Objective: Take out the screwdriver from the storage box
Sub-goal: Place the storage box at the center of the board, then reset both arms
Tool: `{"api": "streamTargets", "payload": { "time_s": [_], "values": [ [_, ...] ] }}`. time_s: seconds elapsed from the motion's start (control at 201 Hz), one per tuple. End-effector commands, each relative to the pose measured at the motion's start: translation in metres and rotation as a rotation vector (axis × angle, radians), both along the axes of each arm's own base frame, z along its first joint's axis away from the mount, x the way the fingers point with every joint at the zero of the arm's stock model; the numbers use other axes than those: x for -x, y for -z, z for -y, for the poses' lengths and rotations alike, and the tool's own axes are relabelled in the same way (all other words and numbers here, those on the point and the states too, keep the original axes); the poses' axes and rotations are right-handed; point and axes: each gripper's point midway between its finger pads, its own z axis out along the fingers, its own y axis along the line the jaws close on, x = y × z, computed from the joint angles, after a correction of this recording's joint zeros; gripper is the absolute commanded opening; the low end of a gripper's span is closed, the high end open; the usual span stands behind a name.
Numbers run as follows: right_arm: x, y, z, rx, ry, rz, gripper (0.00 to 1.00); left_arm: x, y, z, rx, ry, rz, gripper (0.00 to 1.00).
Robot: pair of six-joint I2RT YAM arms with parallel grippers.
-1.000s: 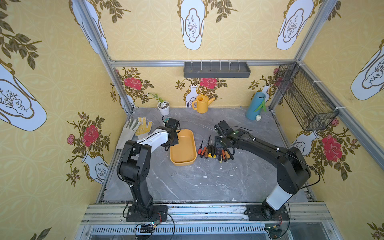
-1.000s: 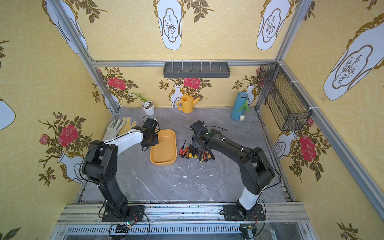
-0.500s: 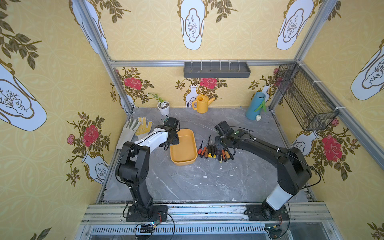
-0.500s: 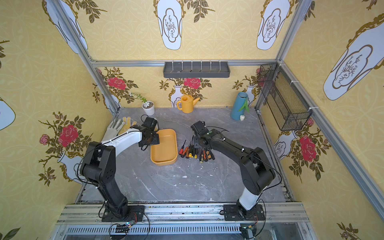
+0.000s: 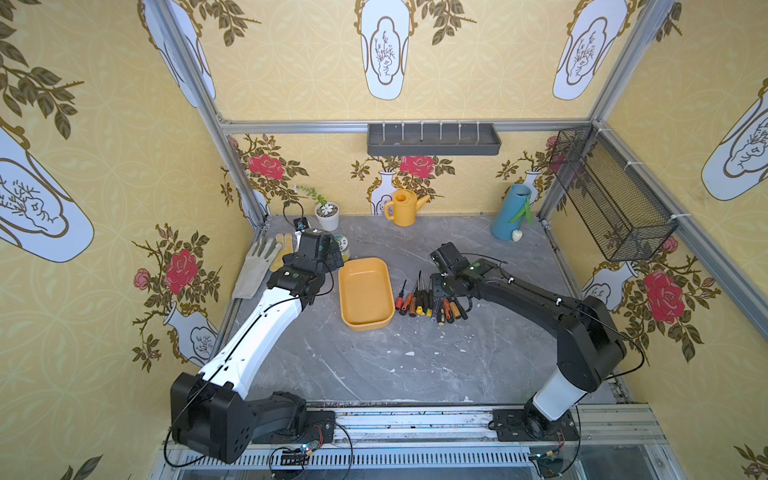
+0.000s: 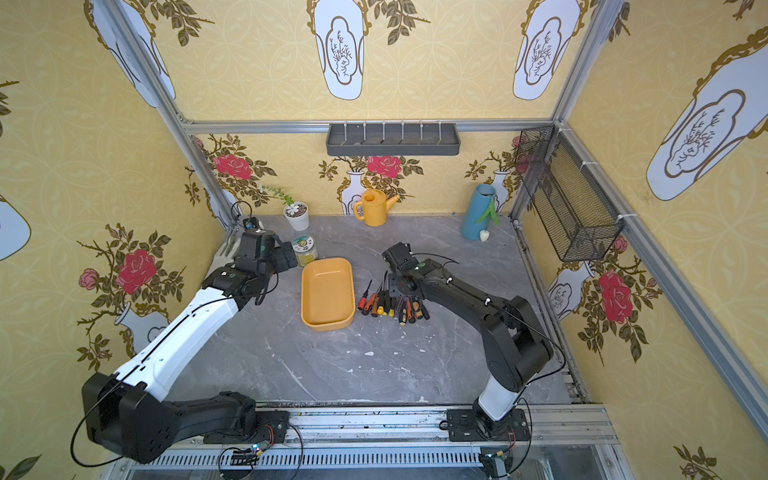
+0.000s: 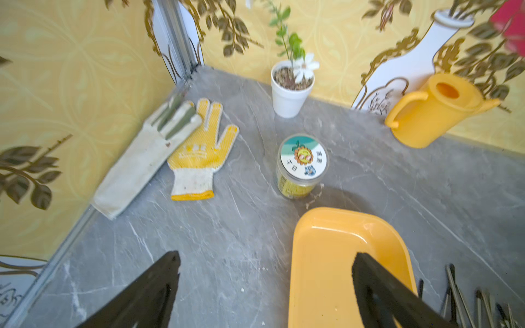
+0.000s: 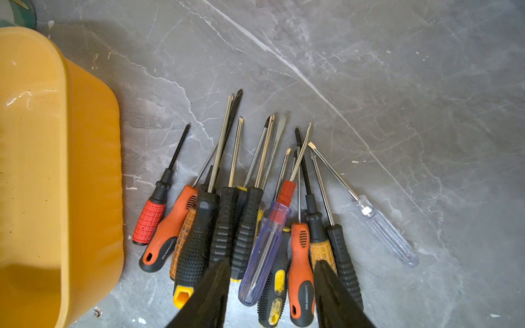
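Both top views: shallow yellow-orange storage box (image 5: 365, 291) mid-table (image 5: 374, 361), grey marble. The screwdrivers (image 5: 428, 301) are piled just beside it, and yellow floral walls (image 5: 457, 75) stand around.
Left wrist: left gripper (image 7: 265, 255) spread wide, holding nothing.
Right wrist: right gripper (image 8: 272, 262) part-spread above the handles.

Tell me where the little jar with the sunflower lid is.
In both top views the jar stands between the white flowerpot and the yellow tub's far left corner.
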Motion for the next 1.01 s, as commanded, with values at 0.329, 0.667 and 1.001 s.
{"api": "streamTargets", "payload": {
  "time_s": [0.329, 0.667, 1.001],
  "values": [
    [-0.007, -0.019, 0.001, 0.043, -0.068, 0.038, 0.97, 0.017, 0.015, -0.042, -0.283, -0.091, 0.371, 0.99],
    [-0.012, -0.040, 0.022, 0.106, -0.030, 0.071, 0.97, 0.015, 0.086, -0.037, -0.336, -0.019, 0.283, 0.99],
    [-0.021, -0.080, 0.051, 0.219, -0.037, 0.211, 0.97, 0.014, 0.103, -0.038, -0.239, 0.010, 0.225, 0.99]
  ]
}}
